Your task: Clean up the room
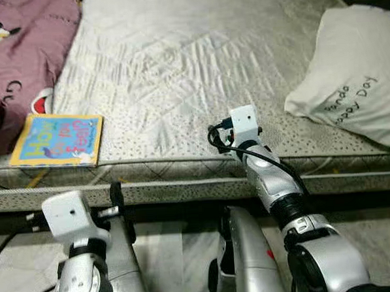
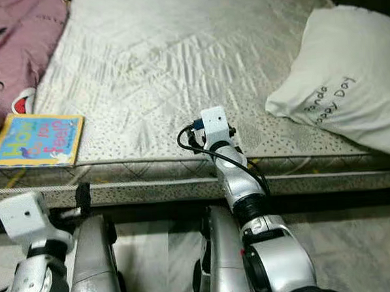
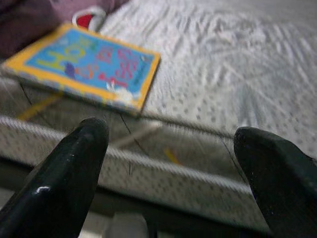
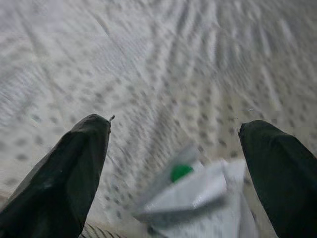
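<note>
A wide bare mattress with a pale quilted, dotted cover [image 1: 197,67] runs across the head views; a mauve printed blanket [image 1: 20,57] is heaped on its far left; a plump cream pillow with dark lettering [image 1: 358,78] lies tilted at its right, well apart from the blanket.

A thin square children's book with a blue cover and yellow border [image 1: 57,140] lies flat at the mattress's near left edge, touching the blanket's hem; its spine seems to run roughly towards the headboard, slightly skewed, though being nearly square it has no strong long axis.

The right gripper [image 4: 173,173] hangs low over the near middle of the mattress, black fingers spread wide; between them lies a small crumpled white wrapper with a green spot [image 4: 190,191], blurred; its long axis appears to run across the gap, from one finger towards the other, but its ends cannot be told apart.

The left gripper [image 3: 173,163] hovers in front of and above the mattress's near edge, fingers spread wide and empty, pointing at the book.

Judged risks: the wrapper is light and flat on soft fabric, so closing fingers may pinch quilting or push it away; the thin book may slide off the edge if nudged from above.
</note>
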Robot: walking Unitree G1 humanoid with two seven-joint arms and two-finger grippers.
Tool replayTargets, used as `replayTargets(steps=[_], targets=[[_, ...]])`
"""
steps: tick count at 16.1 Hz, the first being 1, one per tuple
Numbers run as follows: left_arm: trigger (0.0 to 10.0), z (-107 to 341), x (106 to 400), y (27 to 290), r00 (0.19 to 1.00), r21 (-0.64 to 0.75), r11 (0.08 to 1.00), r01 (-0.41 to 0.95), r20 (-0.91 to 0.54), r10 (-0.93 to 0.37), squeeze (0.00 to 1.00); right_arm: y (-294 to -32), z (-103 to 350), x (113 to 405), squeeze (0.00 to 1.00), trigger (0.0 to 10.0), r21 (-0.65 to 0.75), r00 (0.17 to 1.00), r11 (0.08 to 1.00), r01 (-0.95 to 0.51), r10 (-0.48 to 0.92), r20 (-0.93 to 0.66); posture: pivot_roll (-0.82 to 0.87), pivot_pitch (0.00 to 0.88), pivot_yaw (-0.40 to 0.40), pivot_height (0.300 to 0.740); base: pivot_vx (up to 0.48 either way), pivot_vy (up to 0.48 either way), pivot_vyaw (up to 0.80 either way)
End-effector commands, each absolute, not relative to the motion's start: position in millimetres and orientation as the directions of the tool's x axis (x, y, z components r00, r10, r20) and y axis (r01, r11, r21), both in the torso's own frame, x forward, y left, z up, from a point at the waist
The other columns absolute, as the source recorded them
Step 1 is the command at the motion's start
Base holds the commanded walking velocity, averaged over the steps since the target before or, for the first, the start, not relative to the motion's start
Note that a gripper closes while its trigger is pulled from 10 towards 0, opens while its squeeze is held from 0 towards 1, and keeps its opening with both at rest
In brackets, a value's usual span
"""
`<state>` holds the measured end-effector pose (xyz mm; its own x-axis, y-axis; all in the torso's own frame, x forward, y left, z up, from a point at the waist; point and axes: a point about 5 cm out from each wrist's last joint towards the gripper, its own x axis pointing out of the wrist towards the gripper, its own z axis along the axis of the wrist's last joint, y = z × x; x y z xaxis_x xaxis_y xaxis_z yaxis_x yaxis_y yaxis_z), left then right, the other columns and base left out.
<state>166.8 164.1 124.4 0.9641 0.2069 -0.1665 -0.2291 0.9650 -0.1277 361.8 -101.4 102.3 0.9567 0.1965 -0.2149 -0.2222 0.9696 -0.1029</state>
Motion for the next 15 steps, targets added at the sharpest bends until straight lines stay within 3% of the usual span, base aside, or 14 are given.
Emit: replayTargets(steps=[1,3,7,8,11,15], targets=[[10.0,128.2,164.7,161.3,0.963,-0.14,0.962,-0.236,-0.167,0.212,0.0,-107.3,102.2,364.7,0.0,10.0,-0.102,0.961,0.977,-0.185,0.159,-0.224,0.17,0.189,-0.106,0.512,0.0,0.0,0.0],[10.0,130.2,159.6,159.9,0.96,-0.138,0.961,-0.24,-0.179,0.214,0.0,-113.1,92.2,367.1,0.0,10.0,-0.149,0.947,0.982,-0.114,0.062,-0.315,0.18,0.215,-0.11,0.512,0.0,0.0,0.0],[10.0,131.0,153.8,159.6,0.952,-0.129,0.958,-0.255,-0.207,0.226,0.0,-110.7,81.6,365.7,0.0,10.0,-0.182,0.929,0.981,-0.075,0.002,-0.371,0.19,0.227,-0.119,0.512,0.0,0.0,0.0],[10.0,130.8,151.6,159.2,0.946,-0.125,0.955,-0.267,-0.221,0.236,0.0,-104.7,77.8,364.0,0.0,0.0,-0.179,0.92,0.981,-0.081,0.004,-0.391,0.2,0.232,-0.123,0.512,0.0,0.0,0.0],[10.0,130.5,152.5,160.8,0.94,-0.125,0.95,-0.285,-0.228,0.252,0.0,-92.8,78.6,363.8,0.0,0.0,-0.147,0.921,0.985,-0.095,0.031,-0.388,0.19,0.223,-0.128,0.512,0.0,0.0,0.0],[10.0,129.7,159.6,164.2,0.938,-0.122,0.945,-0.303,-0.215,0.273,0.0,-99.7,85.4,368.4,0.0,0.0,-0.141,0.936,0.988,-0.056,0.003,-0.351,0.19,0.193,-0.133,0.512,0.0,0.0,0.0]])
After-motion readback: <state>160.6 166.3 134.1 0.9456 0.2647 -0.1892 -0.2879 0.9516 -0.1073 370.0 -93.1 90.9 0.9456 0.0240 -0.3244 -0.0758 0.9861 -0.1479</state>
